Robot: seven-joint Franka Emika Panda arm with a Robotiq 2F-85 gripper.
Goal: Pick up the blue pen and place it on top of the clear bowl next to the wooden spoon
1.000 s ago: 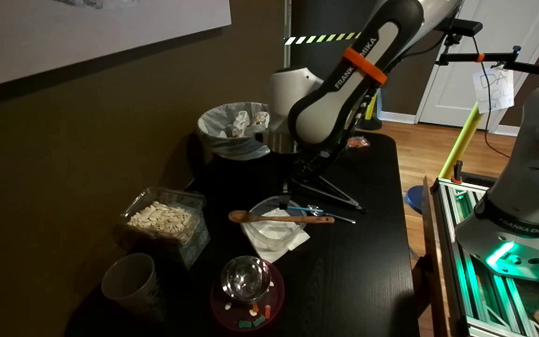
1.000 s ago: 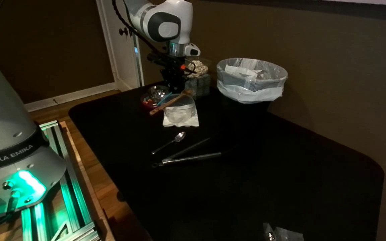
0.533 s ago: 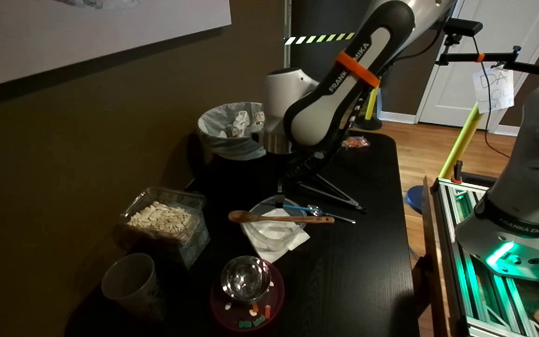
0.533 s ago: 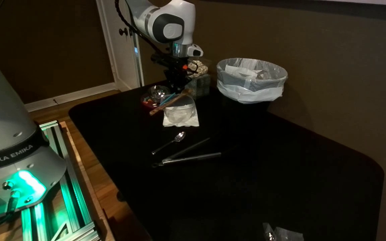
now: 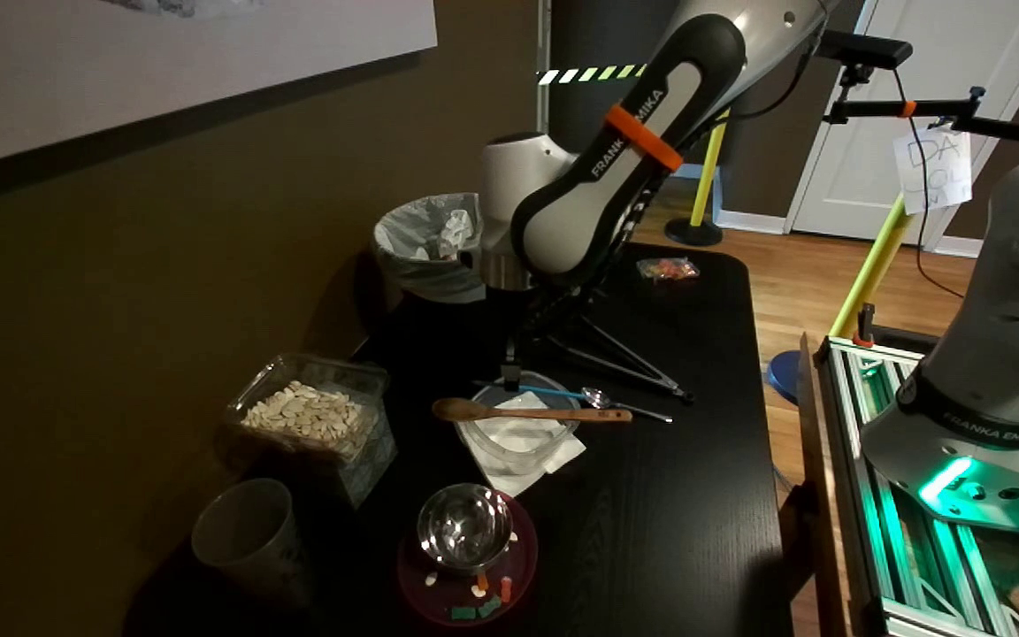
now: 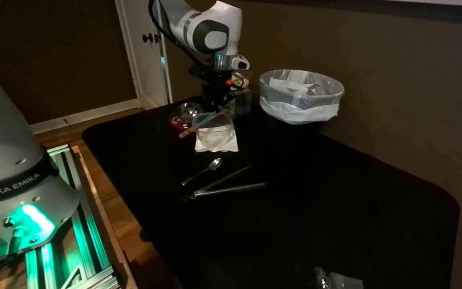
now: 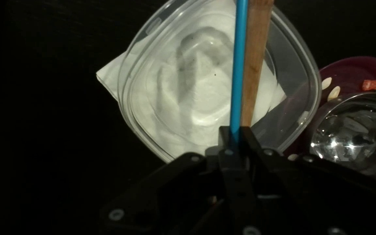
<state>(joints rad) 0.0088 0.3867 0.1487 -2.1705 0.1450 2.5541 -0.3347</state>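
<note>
Got the blue pen (image 7: 239, 65) in the air over the table (image 5: 686, 495), pinched between the jaws of my gripper (image 7: 235, 133); no gap that I can make out in the wrist view. Pen runs over the clear bowl (image 7: 204, 98), nearly parallel to the wooden spoon (image 7: 254, 65), just beside its handle on the side away from the red plate (image 7: 348, 70). Height above the rim: cannot tell.

Changed in the last second: pen and gripper slid toward the wall (image 5: 164, 292), roughly along the spoon's line; clear bowl and spoon stayed put. In both exterior views more of the pen now sits over the clear bowl. I take the carry as nearly done, leaving the lowering and release.

Room: tight on the spoon side. A spreading jaw could nudge the handle, so I'd want a slow, narrow release. Pen may roll, or tip in if one end misses the rim. Plate and metal bowl (image 7: 351, 143) crowd one flank. Tub of grains (image 5: 364, 389) stands wallward, well apart. Metal spoon (image 6: 215, 163) and tongs (image 6: 231, 189) lie low on the flank away from the plate; straight up, then back toward the robot-side edge, looks my easiest exit.
</note>
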